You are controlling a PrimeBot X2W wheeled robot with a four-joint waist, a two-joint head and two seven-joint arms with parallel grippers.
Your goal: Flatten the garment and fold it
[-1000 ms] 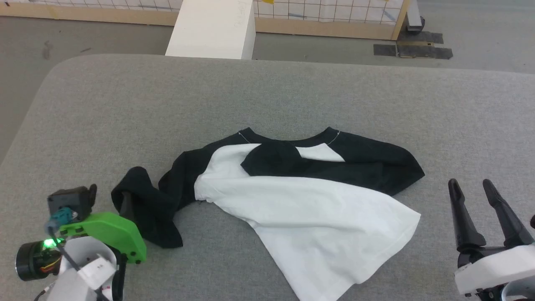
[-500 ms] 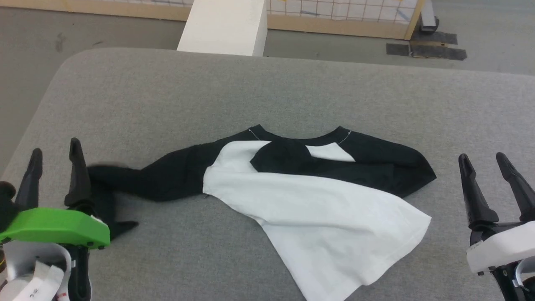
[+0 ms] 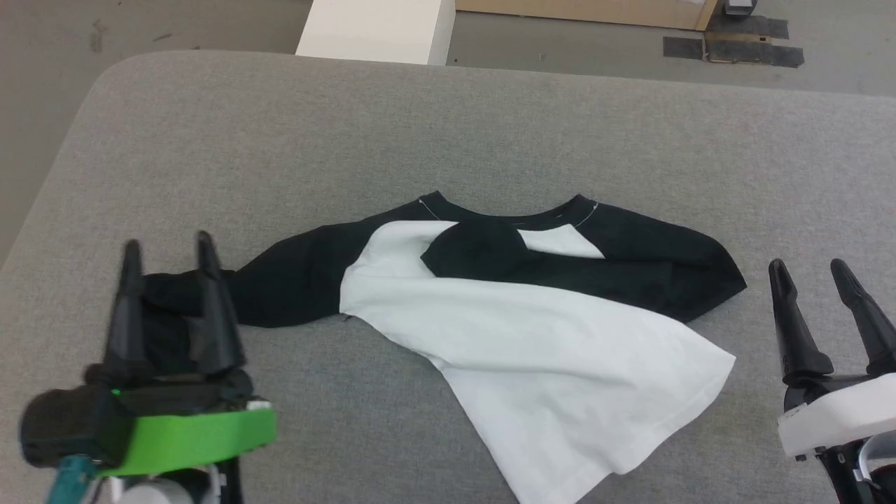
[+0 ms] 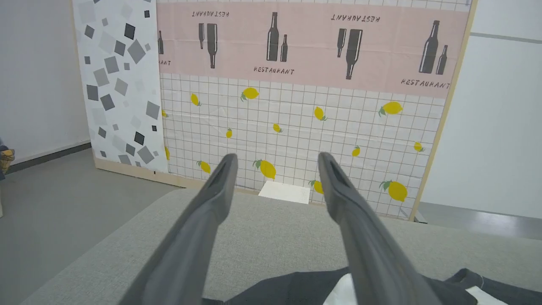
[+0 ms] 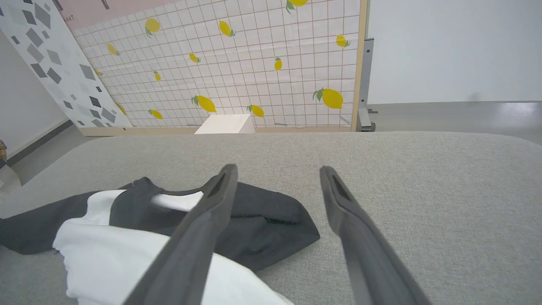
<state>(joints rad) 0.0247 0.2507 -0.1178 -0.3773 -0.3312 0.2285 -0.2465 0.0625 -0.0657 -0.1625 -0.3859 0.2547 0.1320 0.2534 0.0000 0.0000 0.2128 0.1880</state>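
Observation:
The garment (image 3: 532, 336), a white-bodied shirt with black sleeves and collar, lies rumpled in the middle of the grey padded table (image 3: 448, 126). Its black left sleeve (image 3: 294, 273) is stretched out toward my left gripper (image 3: 166, 250), which hovers open over the sleeve's end with nothing between its fingers. My right gripper (image 3: 810, 269) stands open just right of the black right sleeve (image 3: 672, 273), apart from it. The left wrist view shows the black sleeve (image 4: 292, 288) below the open fingers (image 4: 211, 203). In the right wrist view the garment (image 5: 127, 250) lies to the left.
A rigid white box (image 3: 374, 31) stands on the floor beyond the table's far edge. A lemon-printed partition (image 4: 296, 127) rises behind it. Black tape patches (image 3: 735, 49) mark the floor at the far right. The table's left corner (image 3: 105, 77) is rounded.
My left gripper let go of the black sleeve after drawing it out leftward, and now points forward over its end. The right gripper has barely moved. The camera tilted down.

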